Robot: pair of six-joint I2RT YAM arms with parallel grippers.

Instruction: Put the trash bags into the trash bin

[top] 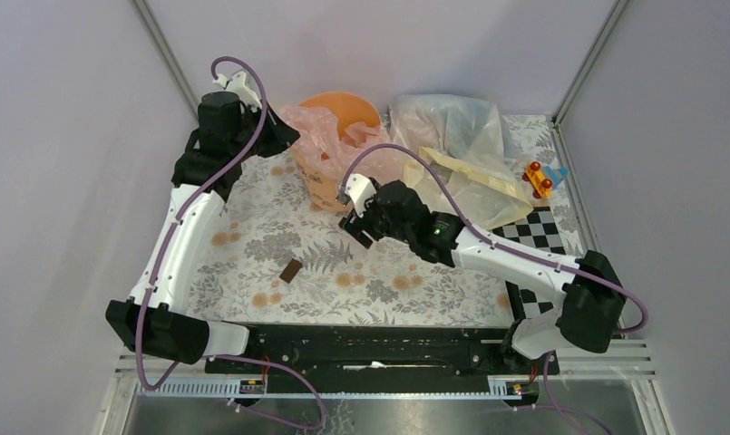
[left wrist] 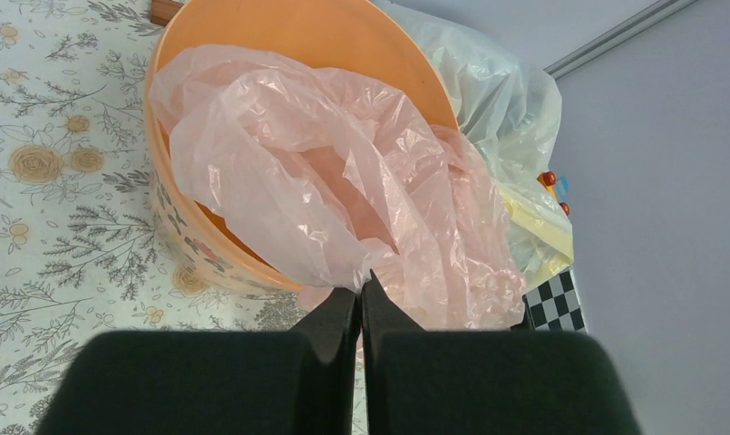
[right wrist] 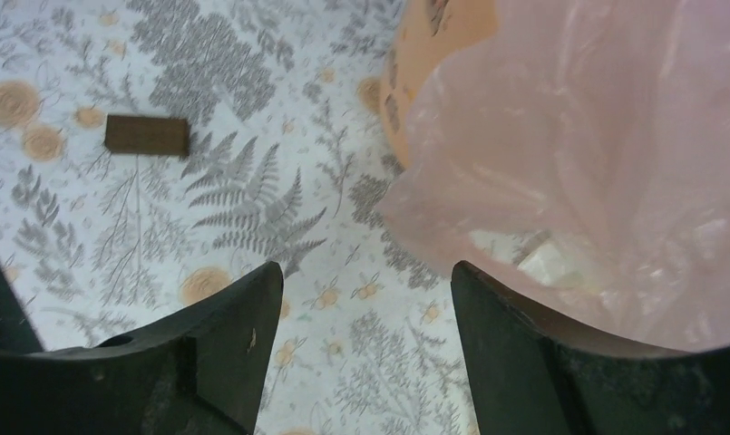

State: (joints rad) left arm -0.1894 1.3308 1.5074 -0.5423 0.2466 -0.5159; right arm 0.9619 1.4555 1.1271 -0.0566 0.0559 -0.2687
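Pink trash bag point(left wrist: 343, 172) drapes orange bin point(left wrist: 297, 36).
Left claw point(left wrist: 361, 304) pinches its film; right claw point(right wrist: 365, 272) spread just beside it.

Left fingers point(left wrist: 338, 319) pressed together; right fingers point(right wrist: 238, 322) spread.

The trash bin point(top: 343, 109) stands at the far middle of the table point(top: 252, 236), with the trash bag point(top: 317, 136) partly in it and spilling over its near rim. The left gripper point(top: 287, 136) sits at the bin's left, seemingly touching the bag. The right gripper point(top: 356, 227) is just before the bin, a small block point(top: 291, 270) nearer and to its left. Other bags point(top: 461, 145) are heaped right of the bin, a toy point(top: 542, 178) right of them
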